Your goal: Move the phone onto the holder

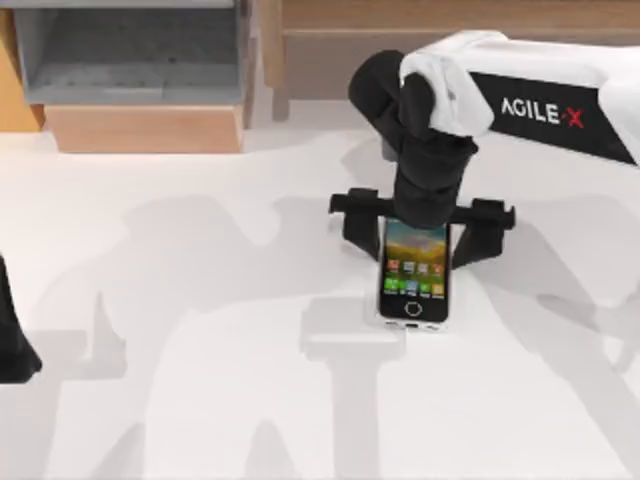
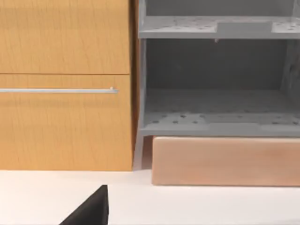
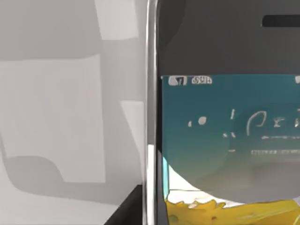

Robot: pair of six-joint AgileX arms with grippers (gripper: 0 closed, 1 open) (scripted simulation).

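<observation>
An AgileX right arm reaches in from the far right of the white table (image 1: 200,350) and hangs its right gripper (image 1: 428,228) directly over the far end of the phone (image 1: 414,270), right of the table's centre. The phone shows its lit screen upward, long axis running near to far, home button at the near end. The gripper's black fingers (image 1: 362,222) stand spread wide, one against each long side of the phone, and the phone appears clamped between them. In the right wrist view the phone (image 3: 225,122) sits very close beneath the camera. No holder can be made out with certainty. The right arm is plainly the nearer; the left gripper (image 1: 15,340) sits parked at the table's left edge, well apart, facing a wooden cabinet (image 2: 65,84) and grey shelf (image 2: 215,112).
</observation>
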